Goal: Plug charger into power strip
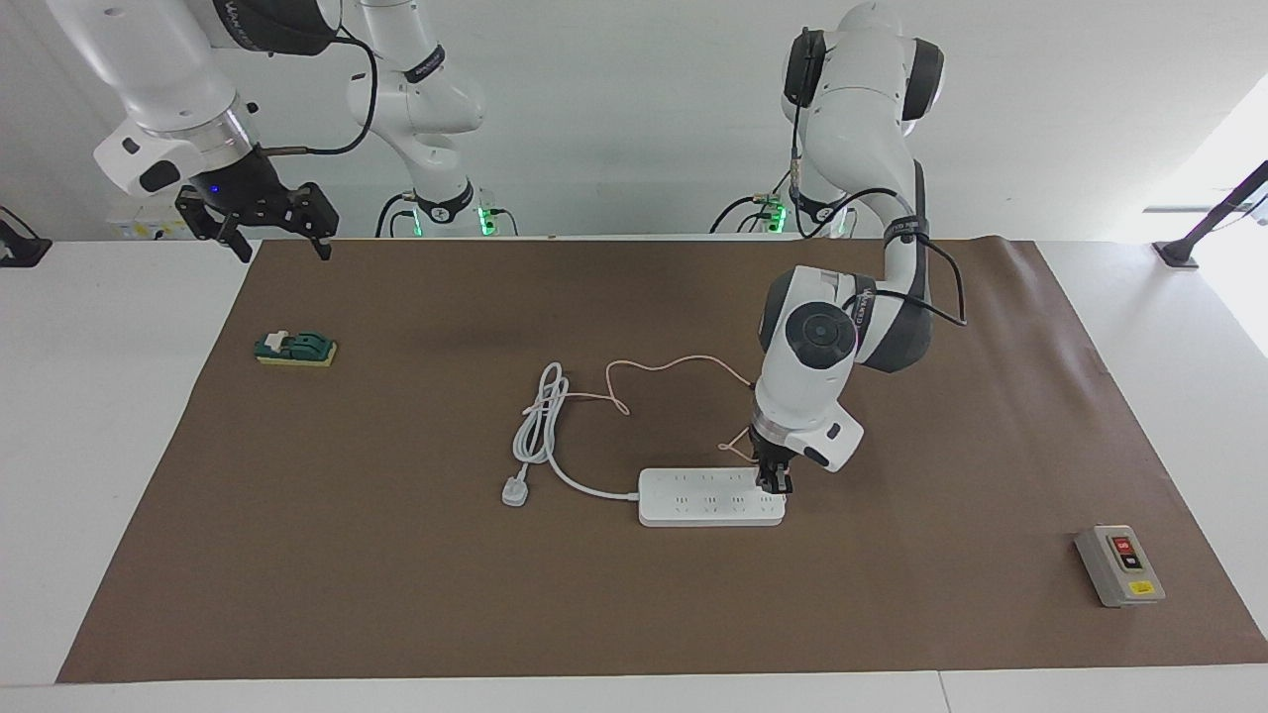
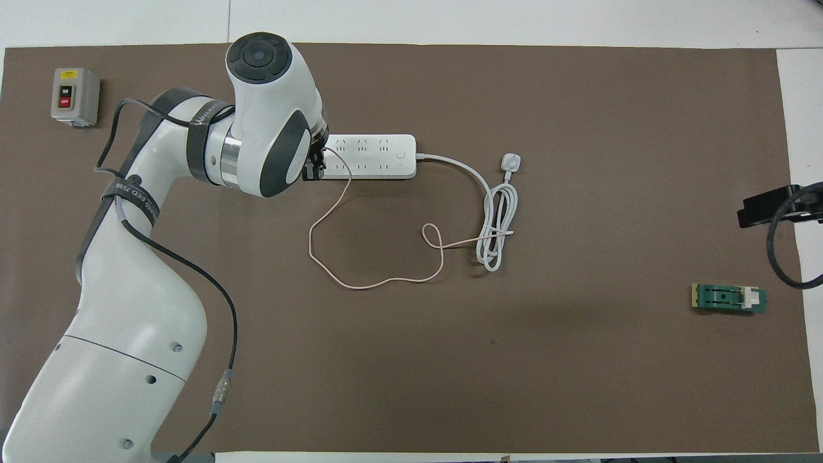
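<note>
The left gripper (image 1: 774,483), its grasp unreadable, pressed onto the power strip (image 1: 693,495) mid-table, apparently seating the hidden charger; release likely followed.

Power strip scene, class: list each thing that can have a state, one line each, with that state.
Power strip: flat on the mat, its own white plug lying loose, unplugged.
Charger: hidden in the left tool, which is down on the strip's end.
Pink cable: slack, looped.
Right tool: raised, open, waiting.
</note>
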Motion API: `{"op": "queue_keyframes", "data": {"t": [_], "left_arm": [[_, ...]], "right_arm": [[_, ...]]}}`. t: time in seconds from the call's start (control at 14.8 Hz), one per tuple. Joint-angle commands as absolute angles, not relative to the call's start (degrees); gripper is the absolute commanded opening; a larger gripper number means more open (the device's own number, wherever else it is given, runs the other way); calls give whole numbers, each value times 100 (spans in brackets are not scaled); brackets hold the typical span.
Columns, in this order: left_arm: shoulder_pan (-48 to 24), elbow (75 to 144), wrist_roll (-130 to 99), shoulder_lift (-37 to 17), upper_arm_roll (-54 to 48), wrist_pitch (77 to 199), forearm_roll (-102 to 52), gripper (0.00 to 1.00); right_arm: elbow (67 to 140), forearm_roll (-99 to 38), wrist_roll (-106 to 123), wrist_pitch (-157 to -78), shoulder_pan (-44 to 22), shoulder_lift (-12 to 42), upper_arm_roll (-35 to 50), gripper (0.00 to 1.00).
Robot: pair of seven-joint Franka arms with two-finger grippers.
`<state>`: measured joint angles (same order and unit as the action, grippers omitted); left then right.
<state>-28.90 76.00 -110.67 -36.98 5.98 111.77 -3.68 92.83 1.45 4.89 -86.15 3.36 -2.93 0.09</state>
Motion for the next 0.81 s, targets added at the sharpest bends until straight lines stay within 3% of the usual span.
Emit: {"op": "queue_keyframes", "data": {"t": [0.0, 0.74], "left_arm": [[-2927, 7708, -11039, -3841, 598, 11179, -290, 0], [-2918, 7725, -10987, -3938, 598, 11241, -281, 0]], "right_arm": [[9387, 105, 606, -8578, 431, -404, 62, 100], [9387, 97, 606, -8578, 431, -404, 62, 100]]}}
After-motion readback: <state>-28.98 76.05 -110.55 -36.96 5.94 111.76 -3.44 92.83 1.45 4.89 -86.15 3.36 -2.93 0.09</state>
